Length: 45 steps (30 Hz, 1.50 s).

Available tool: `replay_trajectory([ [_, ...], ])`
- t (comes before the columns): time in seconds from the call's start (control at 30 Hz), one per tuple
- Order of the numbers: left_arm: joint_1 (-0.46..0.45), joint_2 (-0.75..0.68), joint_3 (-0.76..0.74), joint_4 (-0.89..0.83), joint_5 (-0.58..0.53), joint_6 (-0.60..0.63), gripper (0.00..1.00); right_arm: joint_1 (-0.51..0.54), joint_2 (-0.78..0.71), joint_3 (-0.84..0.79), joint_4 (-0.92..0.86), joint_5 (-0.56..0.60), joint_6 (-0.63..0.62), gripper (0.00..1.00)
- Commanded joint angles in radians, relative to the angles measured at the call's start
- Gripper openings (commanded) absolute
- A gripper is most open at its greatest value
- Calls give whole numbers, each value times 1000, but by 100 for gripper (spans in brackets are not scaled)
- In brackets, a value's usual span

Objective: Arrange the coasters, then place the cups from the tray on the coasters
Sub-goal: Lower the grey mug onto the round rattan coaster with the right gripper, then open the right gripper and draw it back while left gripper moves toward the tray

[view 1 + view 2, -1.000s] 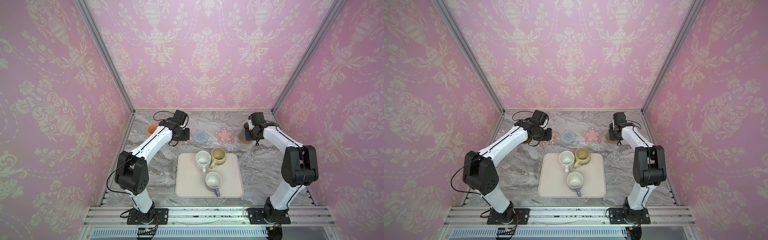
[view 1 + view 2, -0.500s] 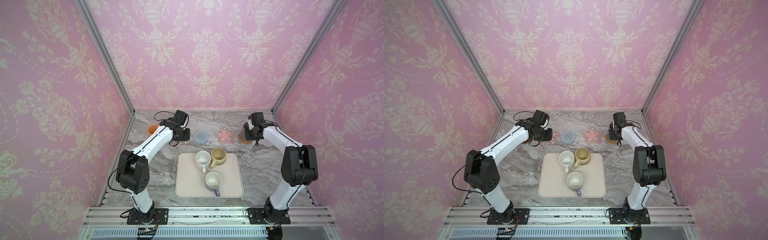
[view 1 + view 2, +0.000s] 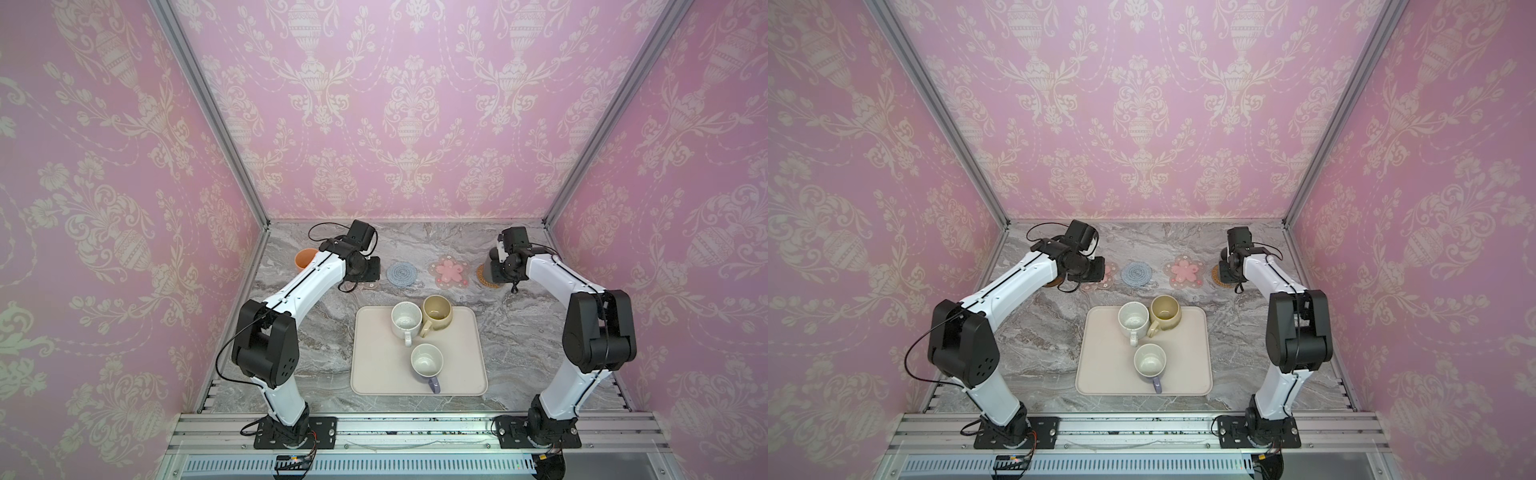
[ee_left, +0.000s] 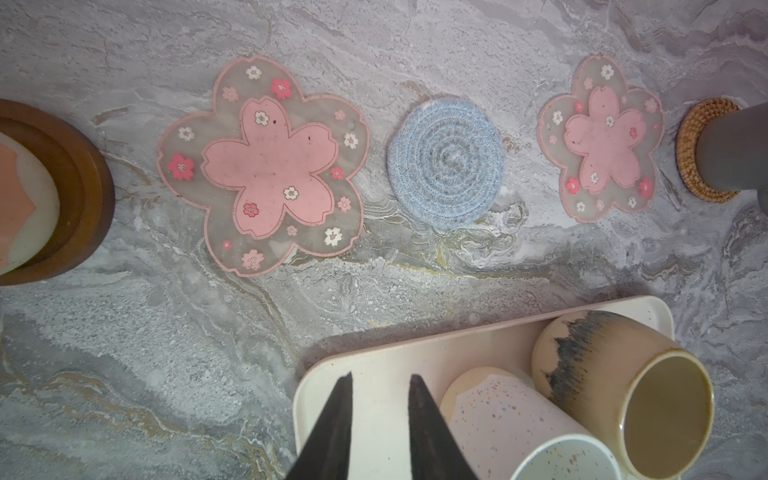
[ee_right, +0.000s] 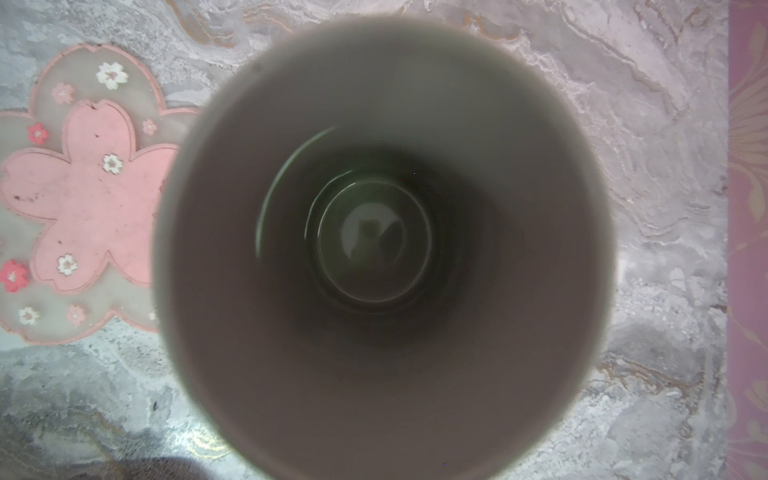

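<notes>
Three cups stand on the tray (image 3: 374,374): speckled white (image 3: 404,322), beige-yellow (image 3: 436,313) and lavender (image 3: 427,361). The coasters lie in a row at the back. The orange cup (image 3: 305,258) sits on the dark brown coaster (image 4: 89,195). To its right lie a flower coaster (image 4: 266,166), the blue coaster (image 3: 402,273) and a second flower coaster (image 3: 449,271). The dark grey cup (image 5: 382,249) stands on the rattan coaster (image 4: 698,166), with my right gripper (image 3: 500,266) on it, fingers hidden. My left gripper (image 4: 380,376) is open and empty above the first flower coaster.
The marble table (image 3: 519,332) is closed in by pink papered walls at the back and on both sides. The right wall (image 5: 748,249) runs close to the rattan coaster. A metal rail (image 3: 415,424) carries both arm bases along the front edge.
</notes>
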Motion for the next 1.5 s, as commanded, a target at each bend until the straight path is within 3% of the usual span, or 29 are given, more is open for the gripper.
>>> replay_trajectory([
  [0.0,6,7,26,-23,19,-18,27,-6,-24,-2,48,15,-6,4],
  [0.13,6,4,28,-23,23,-21,27,-5,-25,-9,31,-4,13,13],
  [0.4,4,-24,20,-33,22,-21,27,-6,-62,-52,21,-44,44,19],
  [0.57,4,-54,3,-32,21,-26,27,-5,-87,-73,12,-58,50,39],
  [0.67,4,-70,-8,-37,20,-26,27,-6,-94,-77,6,-54,49,44],
  [1.0,-5,-115,-26,-70,-3,-20,28,-6,-159,-92,-25,-65,73,45],
  [1.37,-38,-219,-124,-82,-25,-26,33,-1,-374,-228,-54,-108,149,48],
  [1.47,-55,-264,-170,-85,-41,-20,34,41,-434,-248,-96,-56,134,48],
])
